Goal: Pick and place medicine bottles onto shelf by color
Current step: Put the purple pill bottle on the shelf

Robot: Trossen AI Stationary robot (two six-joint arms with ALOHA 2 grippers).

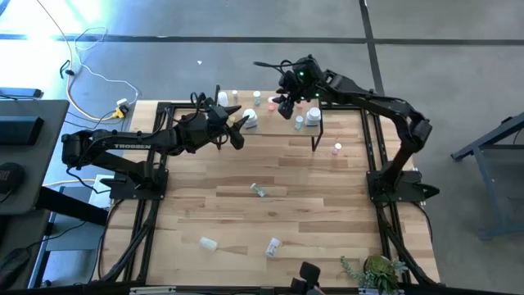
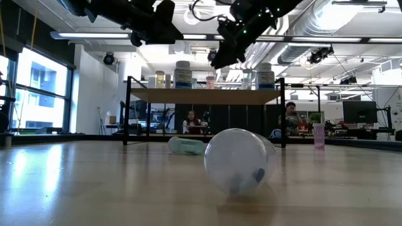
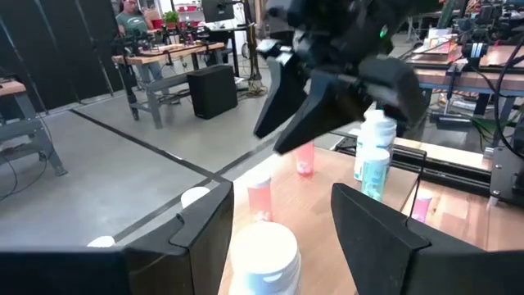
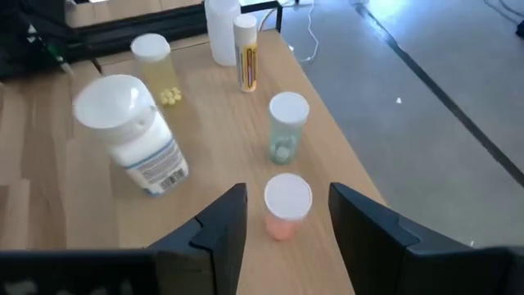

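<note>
The shelf (image 2: 207, 96) stands at the table's far middle and carries several medicine bottles. My right gripper (image 4: 288, 192) is open and hovers over the shelf, above a white-capped pink bottle (image 4: 282, 215), with one finger to either side of it and clear of it. Near it stand a green bottle (image 4: 285, 131), a large white labelled bottle (image 4: 135, 139), a jar of yellow pills (image 4: 155, 65) and a yellow-labelled tube (image 4: 245, 53). My left gripper (image 3: 282, 197) is open at the shelf's left part. The large white bottle's cap (image 3: 264, 250) shows between its fingers, apart from them.
On the tabletop lie a clear bottle (image 2: 239, 160), a green one (image 2: 186, 145) and another near the near edge (image 1: 273, 246). A pink bottle (image 1: 337, 149) stands right of the shelf. Black rails (image 1: 155, 205) run along the table's sides. People sit in the room beyond.
</note>
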